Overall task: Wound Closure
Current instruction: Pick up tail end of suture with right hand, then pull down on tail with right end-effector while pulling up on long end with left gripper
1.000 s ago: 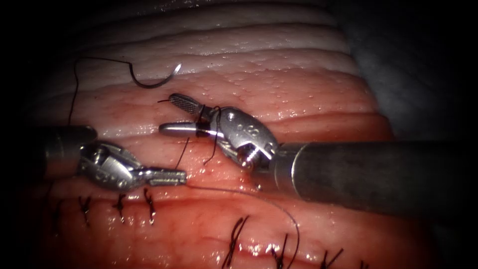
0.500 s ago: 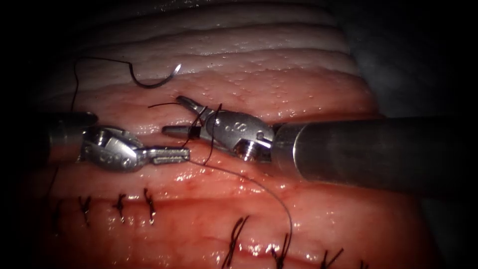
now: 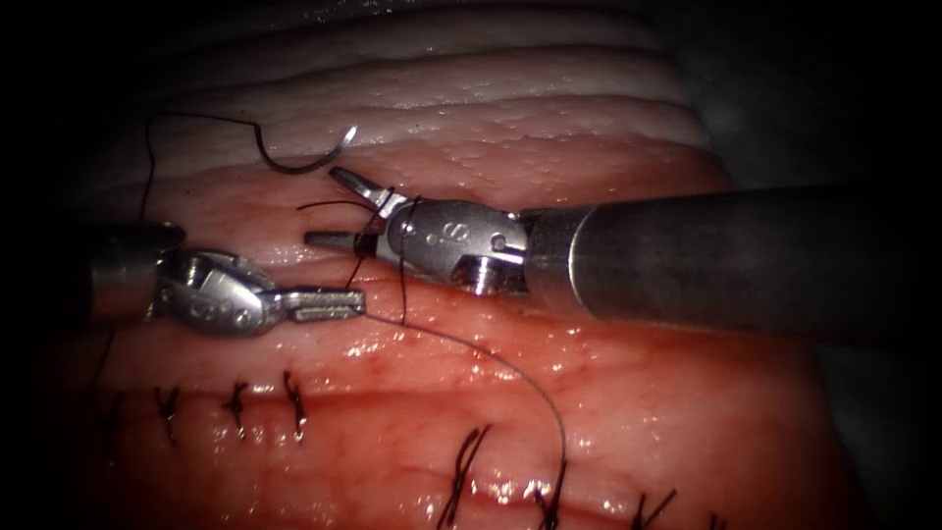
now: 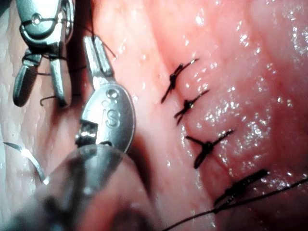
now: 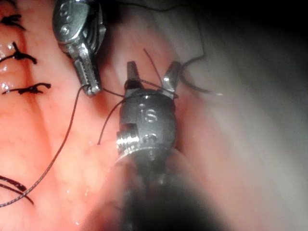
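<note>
Nearest, along the bottom of the frame, stitches (image 3: 461, 476) close the cut in the glistening tissue (image 3: 687, 432), which looks soft and slippery. At centre left the left tool (image 3: 339, 302) is clenched on the thread (image 3: 510, 378), a thin limp strand, likely best pinched flat between the jaws. Just above, the right tool (image 3: 329, 206) gapes, thread wound round its jaws, gripping nothing. Farthest, upper left, the needle (image 3: 299, 157) lies loose on the tissue; stiff and light, it probably handles best gripped mid-curve.
</note>
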Robot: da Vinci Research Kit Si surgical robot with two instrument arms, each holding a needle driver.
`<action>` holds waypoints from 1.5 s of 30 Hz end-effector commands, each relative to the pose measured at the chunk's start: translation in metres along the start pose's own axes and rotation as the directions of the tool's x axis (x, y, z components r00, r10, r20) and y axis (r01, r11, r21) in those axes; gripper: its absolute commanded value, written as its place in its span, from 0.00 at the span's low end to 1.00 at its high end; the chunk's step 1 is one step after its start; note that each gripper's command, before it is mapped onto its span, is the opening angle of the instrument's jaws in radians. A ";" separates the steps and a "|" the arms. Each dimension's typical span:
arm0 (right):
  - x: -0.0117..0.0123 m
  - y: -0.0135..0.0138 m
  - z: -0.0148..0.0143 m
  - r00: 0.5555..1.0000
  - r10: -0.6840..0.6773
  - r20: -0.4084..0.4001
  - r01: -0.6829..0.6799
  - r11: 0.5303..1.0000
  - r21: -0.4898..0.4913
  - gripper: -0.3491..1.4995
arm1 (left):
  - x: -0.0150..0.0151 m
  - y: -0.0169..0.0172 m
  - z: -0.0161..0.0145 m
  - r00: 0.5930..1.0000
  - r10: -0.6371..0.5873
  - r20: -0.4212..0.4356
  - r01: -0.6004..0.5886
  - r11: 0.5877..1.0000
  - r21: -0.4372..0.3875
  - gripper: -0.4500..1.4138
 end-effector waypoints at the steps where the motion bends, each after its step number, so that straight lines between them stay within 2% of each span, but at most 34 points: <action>1: 0.0001 -0.0004 0.0013 1.000 -0.023 0.008 0.023 1.000 0.005 0.54 | -0.0006 0.0000 0.0005 1.000 0.002 -0.001 -0.002 1.000 0.000 0.00; 5: 0.0000 -0.0008 0.0017 0.997 -0.061 0.041 0.060 0.998 0.024 0.51 | -0.0005 0.0001 0.0005 1.000 0.002 0.000 -0.002 1.000 0.000 0.00; 10: -0.0002 -0.0009 0.0019 0.995 -0.087 0.050 0.086 0.996 0.025 0.40 | -0.0005 0.0000 0.0005 1.000 -0.005 0.000 0.005 1.000 0.000 0.00; 11: -0.0002 -0.0009 0.0019 0.994 -0.100 0.053 0.098 0.995 0.027 0.24 | -0.0005 -0.0001 0.0004 1.000 -0.006 0.000 0.006 1.000 0.000 0.00; 12: -0.0002 -0.0009 0.0019 0.994 -0.100 0.053 0.098 0.995 0.027 0.24 | -0.0005 -0.0001 0.0004 1.000 -0.006 0.000 0.006 1.000 0.000 0.00; 13: -0.0002 -0.0010 0.0019 0.993 -0.100 0.055 0.099 0.995 0.028 0.07 | -0.0005 -0.0001 0.0004 1.000 -0.006 0.000 0.006 1.000 0.000 0.00; 14: -0.0002 -0.0010 0.0018 0.993 -0.100 0.055 0.099 0.995 0.028 0.00 | -0.0005 -0.0002 0.0004 1.000 -0.007 0.000 0.007 1.000 0.000 0.00; 25: -0.0007 -0.0018 -0.0002 0.998 -0.005 0.064 0.004 1.000 0.020 0.00 | -0.0004 -0.0021 -0.0002 1.000 -0.026 -0.001 0.026 1.000 -0.001 0.00; 27: -0.0022 -0.0019 -0.0024 0.993 0.117 0.028 -0.116 0.993 -0.039 0.00 | -0.0005 -0.0033 -0.0005 0.999 -0.037 0.007 0.037 0.999 0.003 0.00; 28: -0.0022 -0.0019 -0.0024 0.993 0.117 0.028 -0.116 0.993 -0.039 0.00 | -0.0005 -0.0033 -0.0005 0.999 -0.037 0.007 0.037 0.999 0.003 0.00; 30: -0.0036 -0.0023 -0.0040 0.968 0.251 -0.007 -0.250 0.965 -0.083 0.00 | -0.0006 -0.0047 -0.0007 0.999 -0.049 0.018 0.049 0.999 0.009 0.00; 32: -0.0039 -0.0024 -0.0044 0.967 0.253 -0.005 -0.253 0.963 -0.091 0.00 | -0.0006 -0.0051 -0.0007 0.998 -0.053 0.020 0.053 0.999 0.011 0.00; 33: -0.0044 -0.0026 -0.0058 0.963 0.269 -0.002 -0.268 0.957 -0.110 0.00 | -0.0007 -0.0068 -0.0007 0.997 -0.074 0.030 0.074 0.997 0.018 0.00; 37: -0.0046 -0.0031 -0.0068 0.953 0.303 -0.006 -0.301 0.945 -0.130 0.00 | -0.0006 -0.0091 -0.0005 0.997 -0.075 0.033 0.073 0.997 0.037 0.00; 41: -0.0046 -0.0044 -0.0078 0.940 0.341 0.025 -0.336 0.934 -0.119 0.00 | -0.0006 -0.0131 -0.0003 0.997 -0.067 0.037 0.065 0.996 0.063 0.00; 43: -0.0042 -0.0055 -0.0084 0.932 0.361 0.047 -0.354 0.929 -0.112 0.00 | -0.0011 -0.0162 0.0000 0.996 -0.079 0.039 0.076 0.993 0.085 0.00; 45: -0.0038 -0.0063 -0.0087 0.903 0.425 0.061 -0.416 0.902 -0.113 0.00 | -0.0019 -0.0189 0.0007 0.995 -0.085 0.045 0.079 0.991 0.105 0.00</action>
